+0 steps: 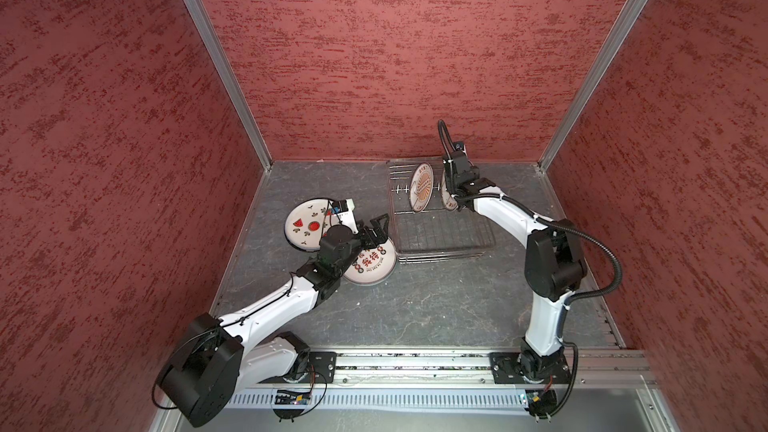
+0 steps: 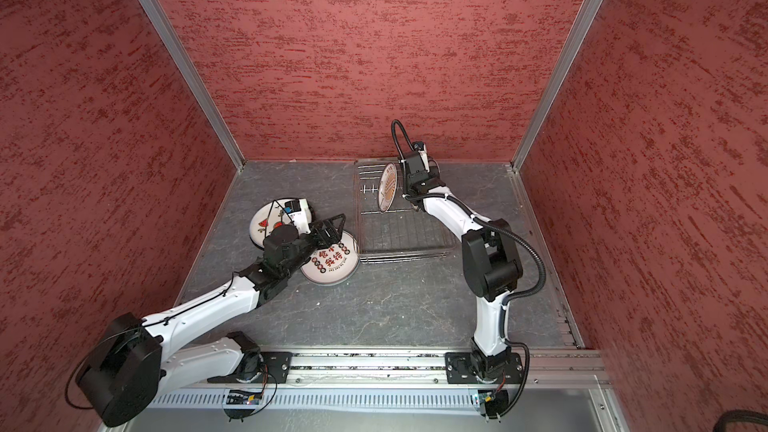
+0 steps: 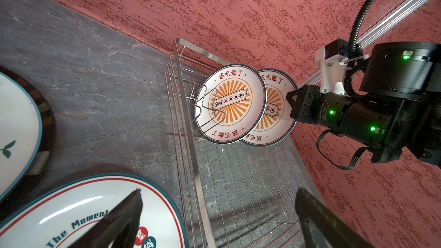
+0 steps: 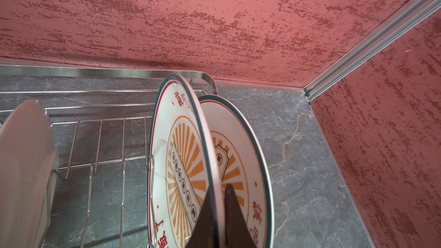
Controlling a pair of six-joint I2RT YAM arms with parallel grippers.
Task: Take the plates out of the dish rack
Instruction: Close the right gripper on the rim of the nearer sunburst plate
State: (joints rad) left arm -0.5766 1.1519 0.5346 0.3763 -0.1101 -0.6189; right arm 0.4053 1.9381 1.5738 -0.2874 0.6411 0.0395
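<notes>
While my left claw (image 1: 380,228) hangs with its jaws wide apart, one finger over the red-character plate (image 1: 372,263) and the other over the rack (image 1: 440,255), that plate lies flat on the table (image 1: 415,309) right beside the rack's near left corner. Just left of it, the watermelon plate (image 1: 303,224) lies flat too, a dark rim showing beneath it. Farther out now: the rack sits right of centre and runs to the back wall (image 1: 395,76), and at its far end my right claw (image 4: 219,186) is pinched tight on the rim of a sunburst plate (image 4: 181,163) standing on edge in the prongs (image 4: 99,144), its twin (image 4: 241,144) upright just beside it.
</notes>
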